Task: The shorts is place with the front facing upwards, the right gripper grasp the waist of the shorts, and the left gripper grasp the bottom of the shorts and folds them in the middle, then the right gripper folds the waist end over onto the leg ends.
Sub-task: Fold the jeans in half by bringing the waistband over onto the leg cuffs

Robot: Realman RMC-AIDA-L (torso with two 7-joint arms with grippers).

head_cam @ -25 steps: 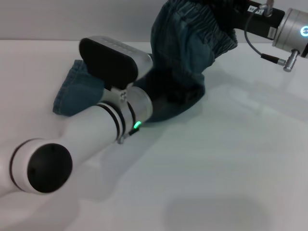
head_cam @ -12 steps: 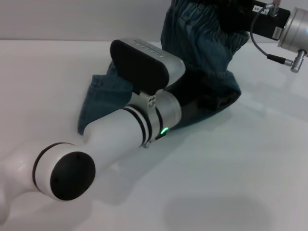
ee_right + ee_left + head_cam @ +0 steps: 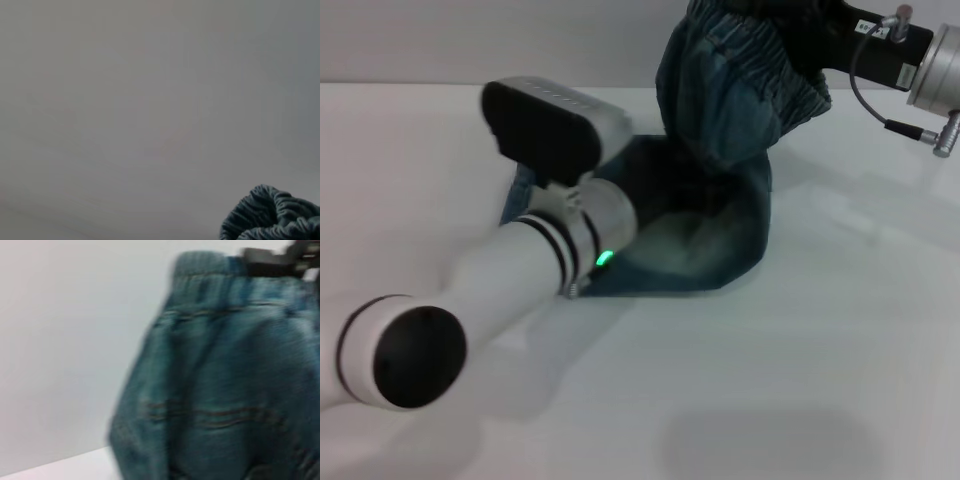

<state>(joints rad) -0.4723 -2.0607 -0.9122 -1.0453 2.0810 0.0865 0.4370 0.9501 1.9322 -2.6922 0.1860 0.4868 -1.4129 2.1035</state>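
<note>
The blue denim shorts (image 3: 720,210) hang by the elastic waist (image 3: 750,70) from my right gripper (image 3: 810,25), which is shut on the waistband high at the back right. Their lower part lies on the white table (image 3: 800,360). My left arm reaches in from the lower left, and its wrist housing (image 3: 545,125) covers the leg end of the shorts and hides the left gripper. The left wrist view looks along the hanging shorts (image 3: 225,390) up to the right gripper (image 3: 272,262) on the waistband. A bunched bit of waistband (image 3: 272,215) shows in the right wrist view.
The white table stretches around the shorts, with bare surface in front and to the right. A grey wall (image 3: 470,40) stands behind the table. The right arm's cable (image 3: 880,90) loops near its wrist.
My left arm swung right and then back to the left. The lower part of the shorts now lies more spread out on the table. The right gripper stayed high, holding the waist.
</note>
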